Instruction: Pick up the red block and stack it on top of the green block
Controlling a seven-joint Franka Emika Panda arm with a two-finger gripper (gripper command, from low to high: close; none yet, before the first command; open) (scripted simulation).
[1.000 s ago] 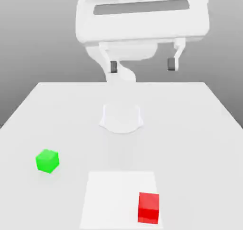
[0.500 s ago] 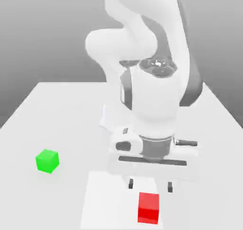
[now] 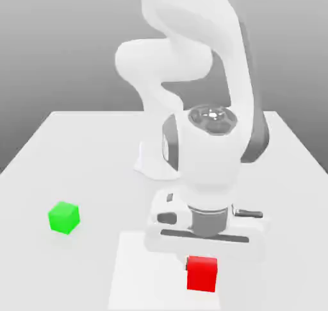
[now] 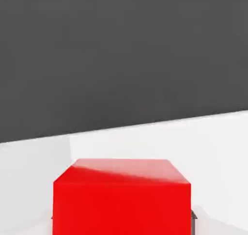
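1. The arm bends forward and down over the near part of the bench, its wrist pointing straight down.
2. The hand sits low over the red block, directly above it in the exterior view. The hand's white body hides the block's upper rear edge.
3. The hand is closed on the red block. In the hand view the block sits close in front of the camera, with dark finger pads just visible at its two lower sides, pressed against it.
4. The red block is over the near part of the bench, toward the exterior view's right. It is held slightly above a paler rectangular patch of the bench surface, at that patch's right side.
5. The block is no longer in contact with the bench but raised slightly.
6. The green block stands on the bench toward the exterior view's left, well apart from the red block and the hand. It sits flat, with nothing touching it and nothing on top of it.
7. The arm's round base stands at the middle of the bench, behind the hand.
8. The stack is not yet made: the two blocks are apart, each at bench level or close to it.
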